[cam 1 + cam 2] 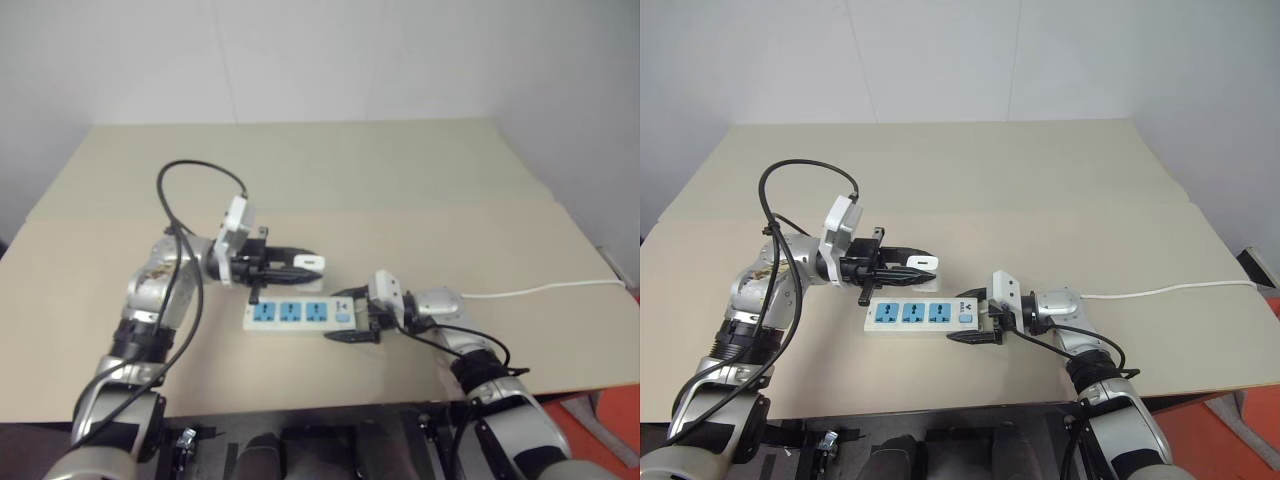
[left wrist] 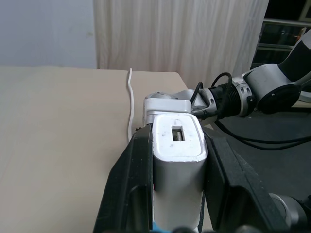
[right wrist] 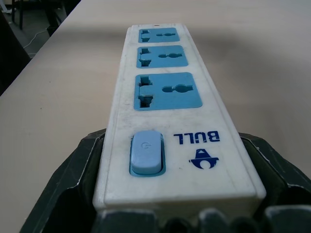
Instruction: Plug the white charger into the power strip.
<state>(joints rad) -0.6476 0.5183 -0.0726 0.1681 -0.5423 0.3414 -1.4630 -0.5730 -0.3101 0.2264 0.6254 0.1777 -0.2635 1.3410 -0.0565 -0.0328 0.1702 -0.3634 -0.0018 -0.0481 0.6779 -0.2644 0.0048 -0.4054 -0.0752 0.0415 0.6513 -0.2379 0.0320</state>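
Power strip flat near the bench's front edge, switch end clasped by the right pincer. Left pincer grips the white charger above the strip's far side. Thin cable trails rightward; bare bench beyond.

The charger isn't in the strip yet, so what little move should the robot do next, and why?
Probably lower the charger toward the sockets. The left end effector is shut on it, holding it just above and behind the strip. The right end effector grips the strip's switch end, steadying it on the table, and all three sockets look free.
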